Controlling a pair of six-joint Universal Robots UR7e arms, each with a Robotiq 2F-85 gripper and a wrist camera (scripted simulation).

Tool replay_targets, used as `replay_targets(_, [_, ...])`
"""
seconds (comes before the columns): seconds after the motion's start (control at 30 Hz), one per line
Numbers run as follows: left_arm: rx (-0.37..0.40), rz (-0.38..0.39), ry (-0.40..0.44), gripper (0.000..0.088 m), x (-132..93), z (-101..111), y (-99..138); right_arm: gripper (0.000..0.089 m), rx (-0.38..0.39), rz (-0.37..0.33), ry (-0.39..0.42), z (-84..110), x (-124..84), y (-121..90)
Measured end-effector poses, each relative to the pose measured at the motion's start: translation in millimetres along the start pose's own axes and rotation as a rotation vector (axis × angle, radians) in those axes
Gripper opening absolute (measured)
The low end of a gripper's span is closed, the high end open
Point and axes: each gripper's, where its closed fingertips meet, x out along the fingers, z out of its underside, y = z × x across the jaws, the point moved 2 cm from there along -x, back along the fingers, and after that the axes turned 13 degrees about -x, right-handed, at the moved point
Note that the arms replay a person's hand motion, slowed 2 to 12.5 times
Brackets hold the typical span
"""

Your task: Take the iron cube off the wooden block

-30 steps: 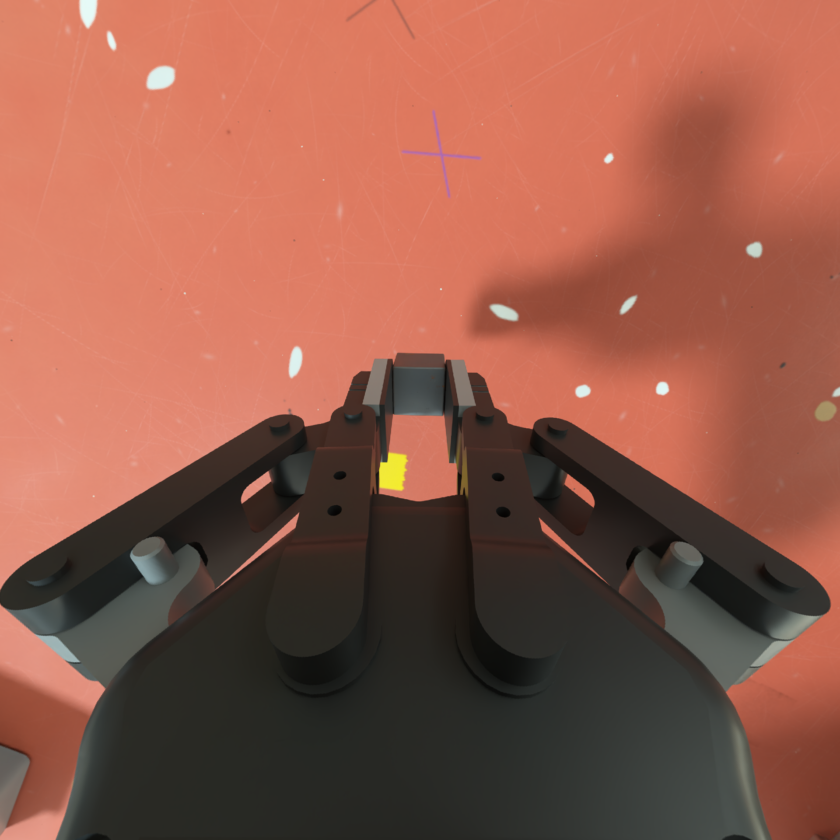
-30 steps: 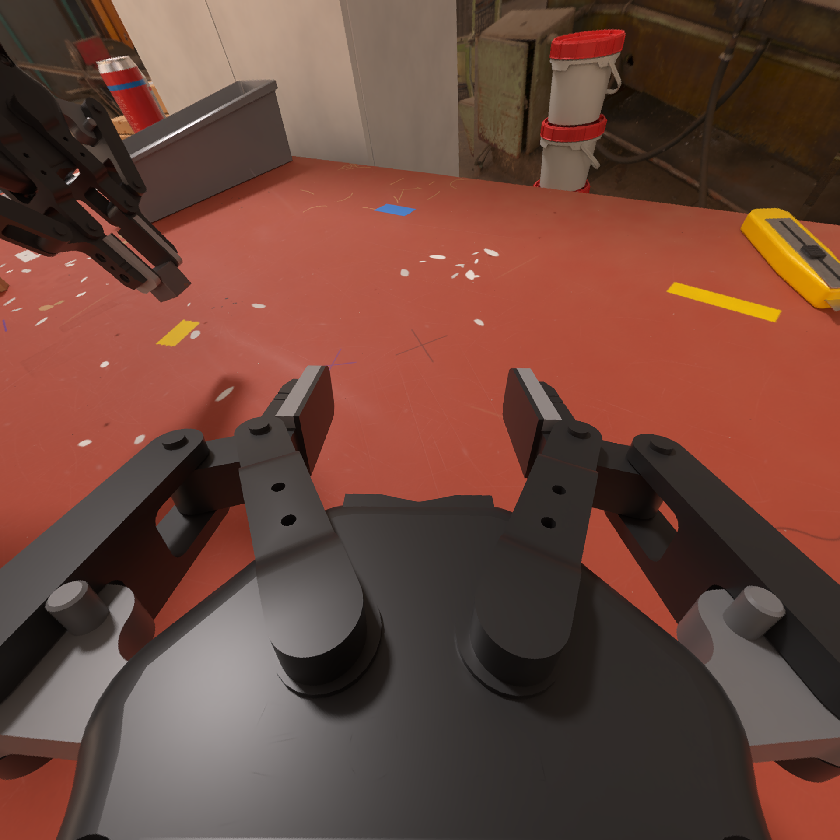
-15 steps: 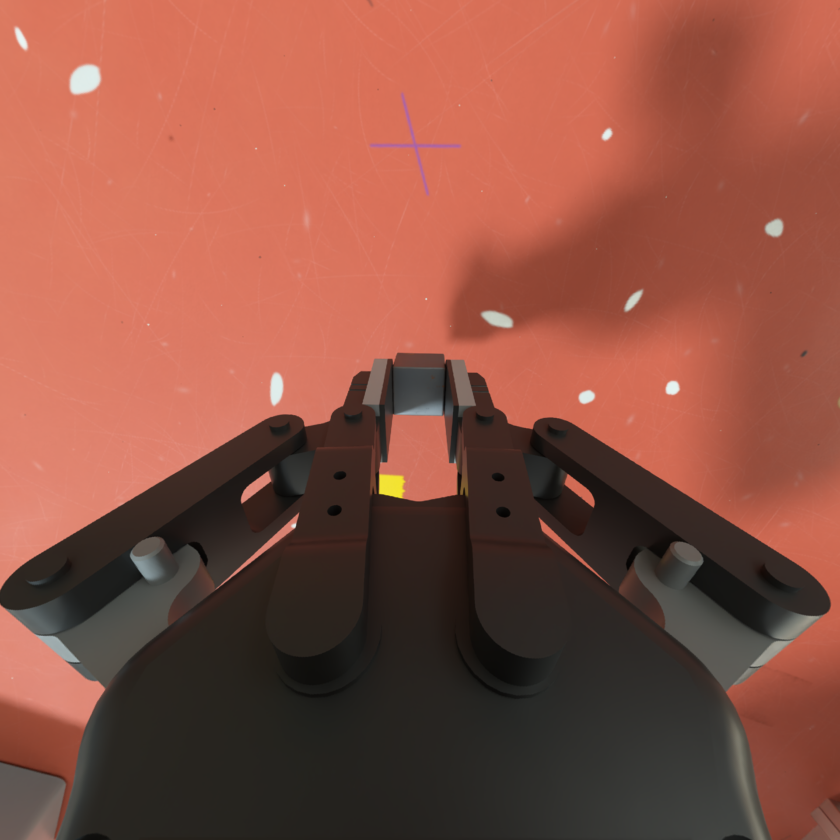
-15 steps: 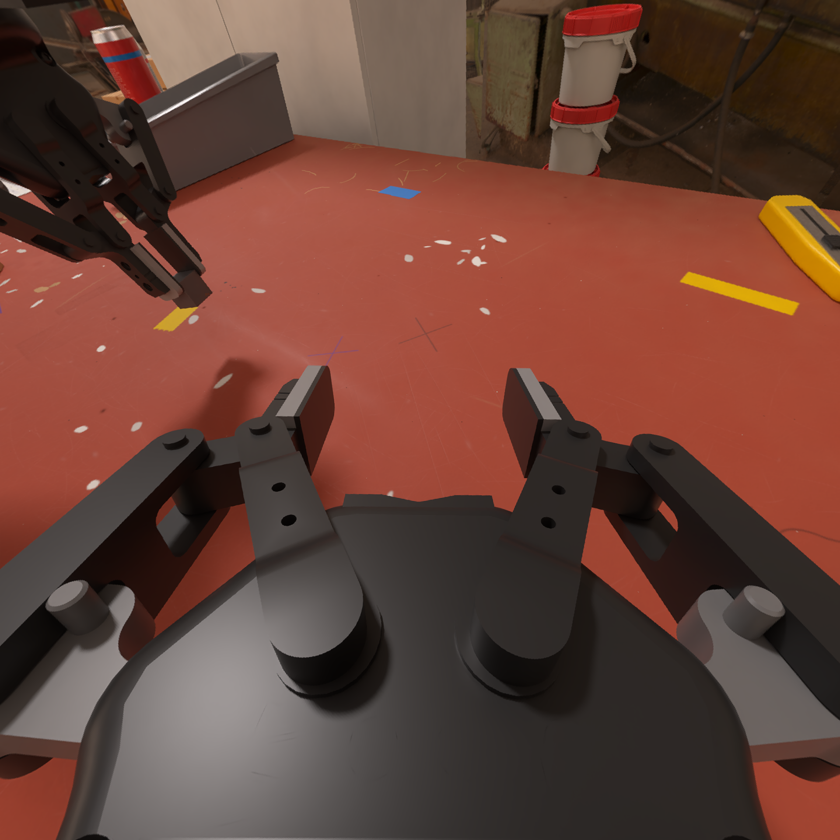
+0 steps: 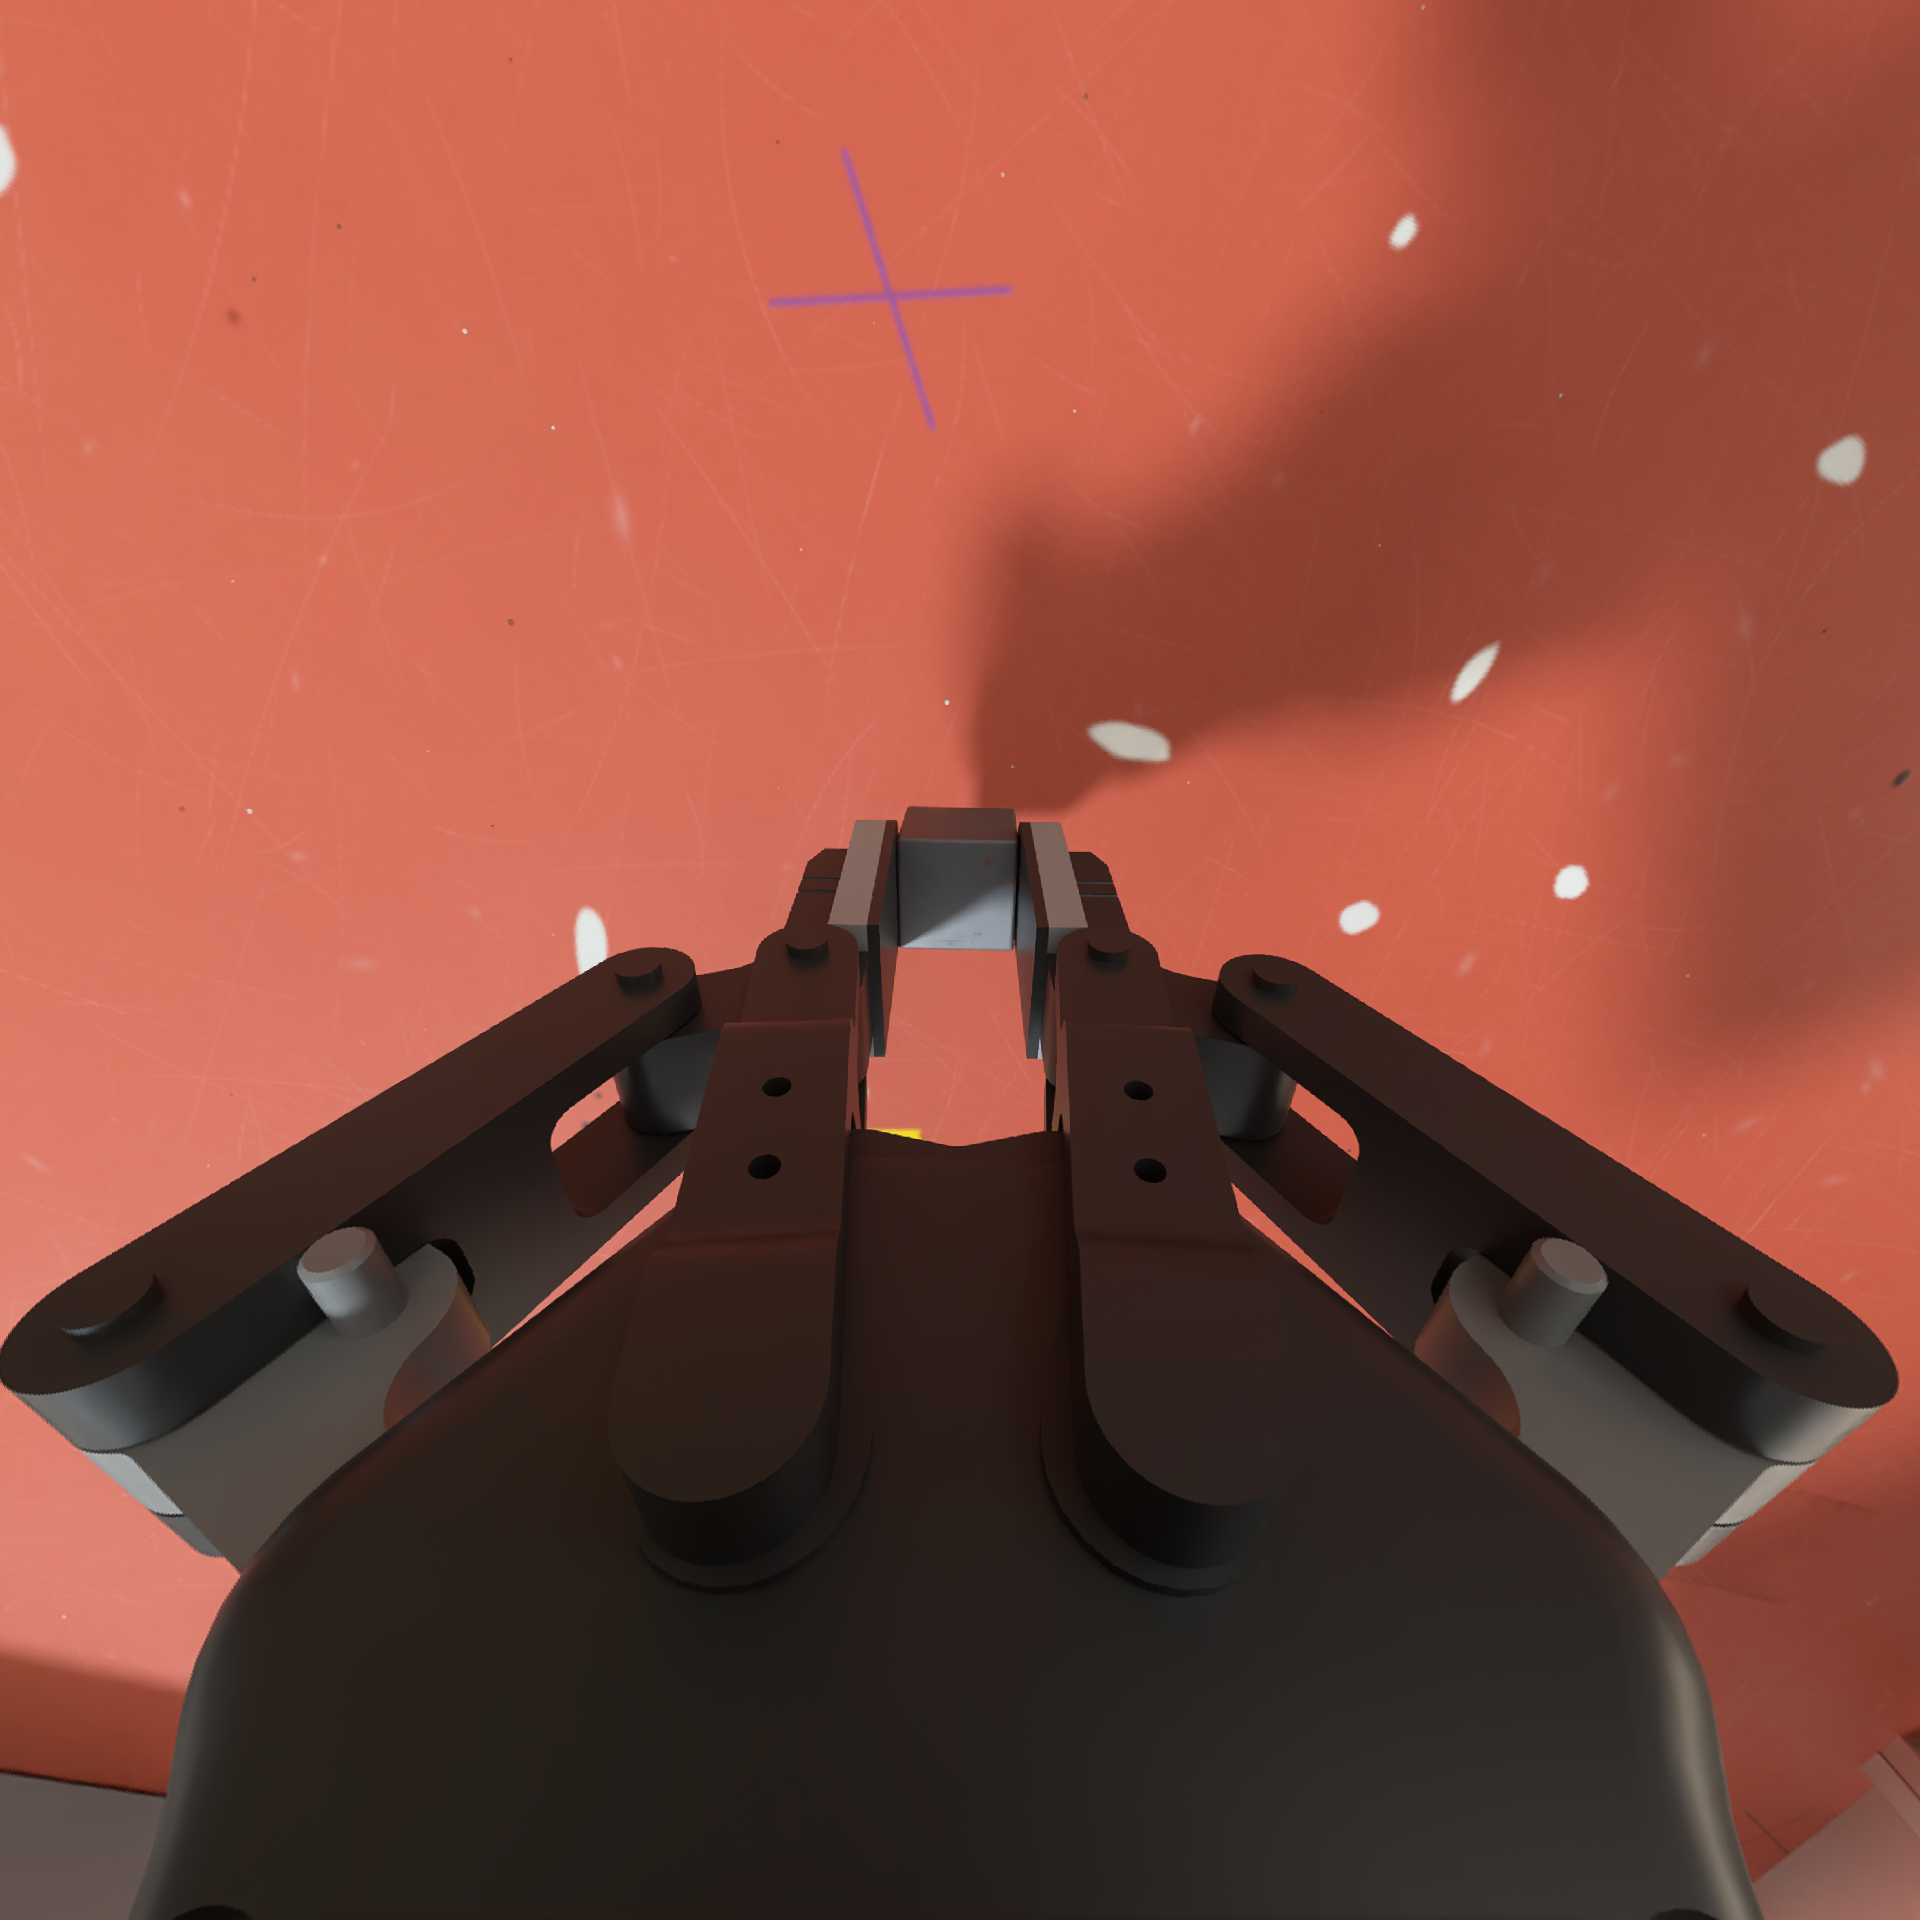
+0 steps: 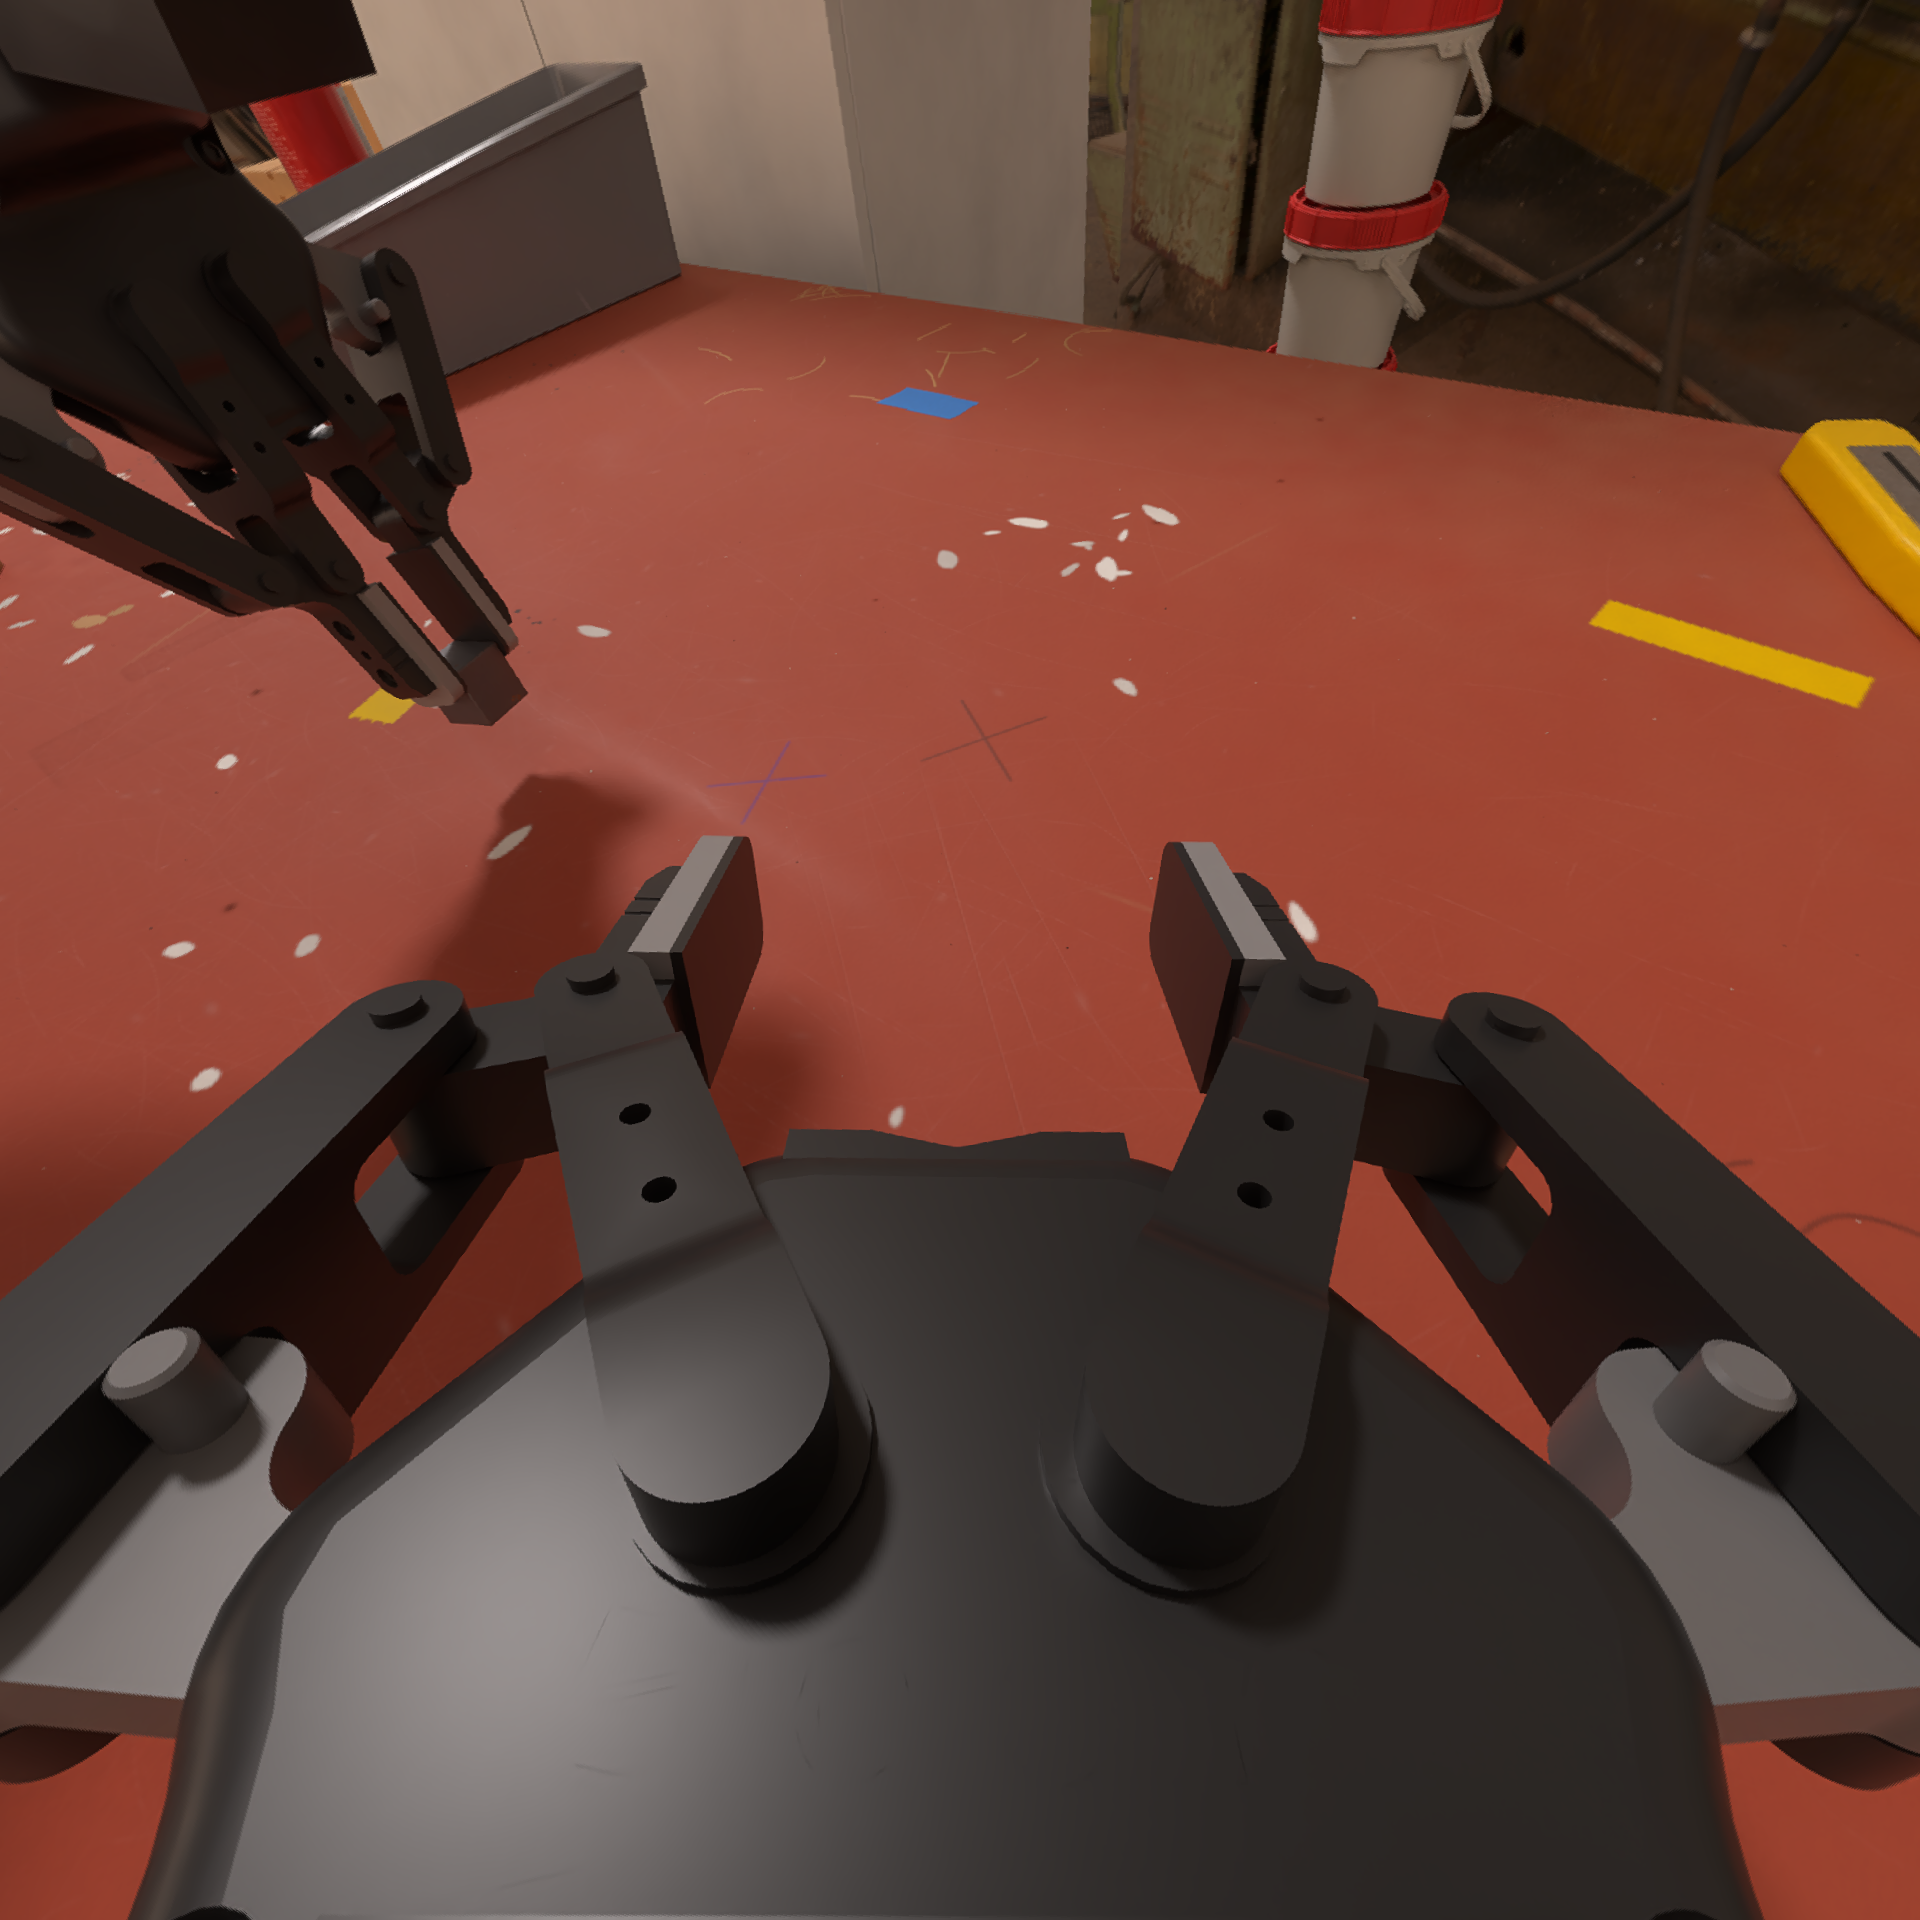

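My left gripper (image 5: 956,883) is shut on the grey iron cube (image 5: 954,878) and holds it a little above the red table (image 5: 416,623). The right wrist view shows the same left gripper (image 6: 462,675) at the far left with the cube (image 6: 483,688) at its fingertips, its shadow on the table below. My right gripper (image 6: 951,904) is open and empty, low over the table. The wooden block is not in view.
A purple cross mark (image 5: 891,296) lies ahead of the cube; it also shows in the right wrist view (image 6: 764,779). A grey bin (image 6: 520,208) stands at the far left. A yellow tool (image 6: 1860,509) and yellow tape strip (image 6: 1730,652) lie at the right. White buckets (image 6: 1371,187) stand beyond the table edge.
My left gripper has carried the cube lower and toward the purple cross and my right gripper. The right gripper stays open and has shifted only slightly.
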Motion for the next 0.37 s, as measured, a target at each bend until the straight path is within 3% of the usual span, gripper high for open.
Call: replay_targets(0.37, [0.034, 0.006, -0.018, 0.0203, 10.5, -4.2, 1.0, 0.0675, -0.015, -0.02, -0.025, 5.5, 3.9, -3.0])
